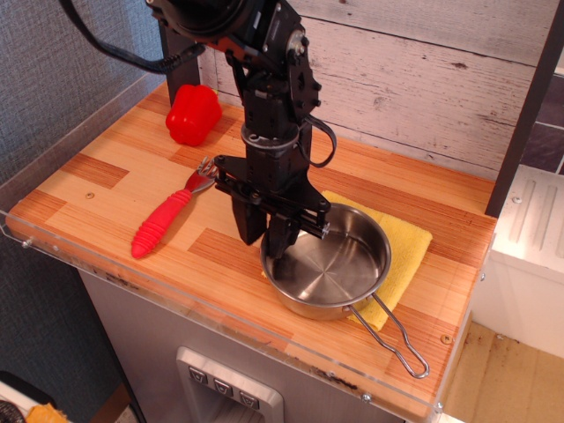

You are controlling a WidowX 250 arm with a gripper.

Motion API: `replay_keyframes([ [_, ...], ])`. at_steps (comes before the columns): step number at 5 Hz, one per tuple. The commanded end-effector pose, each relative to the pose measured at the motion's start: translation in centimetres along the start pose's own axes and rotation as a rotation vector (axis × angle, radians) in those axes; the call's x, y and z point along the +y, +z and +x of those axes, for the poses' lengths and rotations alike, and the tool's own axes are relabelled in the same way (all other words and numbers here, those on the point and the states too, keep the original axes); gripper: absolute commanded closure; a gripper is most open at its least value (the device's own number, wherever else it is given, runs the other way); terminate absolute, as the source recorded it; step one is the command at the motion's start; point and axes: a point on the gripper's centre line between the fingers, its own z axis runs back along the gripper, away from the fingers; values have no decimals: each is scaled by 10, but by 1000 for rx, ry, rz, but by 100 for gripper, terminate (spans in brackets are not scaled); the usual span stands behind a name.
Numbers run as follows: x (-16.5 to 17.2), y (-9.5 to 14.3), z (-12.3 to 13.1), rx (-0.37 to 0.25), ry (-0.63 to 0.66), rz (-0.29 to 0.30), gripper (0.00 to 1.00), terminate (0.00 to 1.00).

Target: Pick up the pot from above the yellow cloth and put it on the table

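Observation:
The pot point(333, 271) is a shallow steel pan that sits on the yellow cloth point(411, 250) at the right of the table point(97, 189). Its wire loop handle point(401, 340) points toward the front right corner. My gripper point(266, 240) points straight down at the pot's left rim. One finger point(249, 227) is outside the wall and the other is just inside. The jaws are closing in on the rim but do not pinch it yet. The pot still rests on the cloth.
A red pepper point(192, 113) stands at the back left. A red-handled utensil point(160, 225) lies left of the gripper. Clear acrylic edges the table's front and left point(53, 251). A wooden wall point(414, 79) stands behind, and a dark post point(527, 106) at the right.

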Motion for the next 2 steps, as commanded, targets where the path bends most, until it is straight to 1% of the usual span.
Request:
replay_keyframes([
  [1,-5,27,4,-82,-18,-13,100,0],
  [2,-10,41,8,-53,27,-107,100,0],
])
